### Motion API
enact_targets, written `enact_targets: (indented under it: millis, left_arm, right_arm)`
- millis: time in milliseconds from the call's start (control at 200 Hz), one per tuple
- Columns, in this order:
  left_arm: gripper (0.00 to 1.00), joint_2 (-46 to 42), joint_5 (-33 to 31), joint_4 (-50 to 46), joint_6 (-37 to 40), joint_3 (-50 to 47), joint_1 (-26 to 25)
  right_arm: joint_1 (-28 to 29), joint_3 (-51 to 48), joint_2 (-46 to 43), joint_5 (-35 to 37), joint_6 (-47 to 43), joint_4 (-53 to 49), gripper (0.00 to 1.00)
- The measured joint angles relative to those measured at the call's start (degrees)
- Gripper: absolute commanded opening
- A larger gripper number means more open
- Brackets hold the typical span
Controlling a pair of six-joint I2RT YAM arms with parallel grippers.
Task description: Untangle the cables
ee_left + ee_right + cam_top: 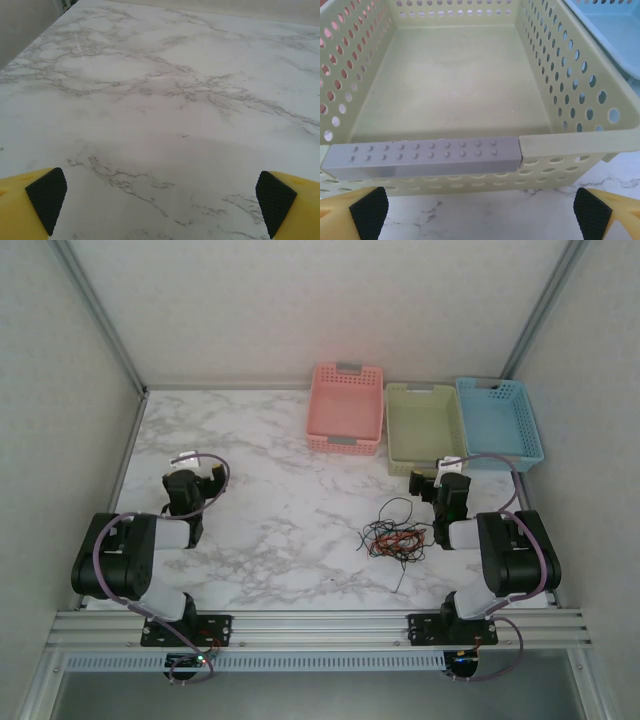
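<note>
- Worktop [270,450]: white marble pattern with grey veins. Pale wall panels [300,300] on three sides, metal posts [95,310] running up from the far corners. A slotted rail [320,625] along the near edge carries both arm bases.
- Cables [395,537]: one loose tangle of black, red, orange and green strands, flat on the worktop. It sits right of centre toward the near edge, just beside the right arm and well apart from the baskets.
- Far edge, right half: pink basket [345,408], green basket [424,427] and blue basket [500,420] side by side in a row.
- Left hand [160,202]: jaws spread wide, nothing between them, low over marble on the left side.
- Right hand [480,205]: jaws spread wide, holding nothing, facing the green basket's near wall.
- Top view gives the tangle and the basket row. Right wrist view adds the green basket's perforated walls and a grey studded strip [422,157] on its near rim.
</note>
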Motion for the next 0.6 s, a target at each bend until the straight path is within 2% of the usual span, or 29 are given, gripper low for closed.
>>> enact_targets:
  millis: [596]
  left_arm:
    - [1.0, 0.0, 0.0, 0.0, 0.0, 0.0, 0.0]
  right_arm:
    - [-0.15, 0.0, 0.0, -0.87, 0.0, -0.2, 0.99]
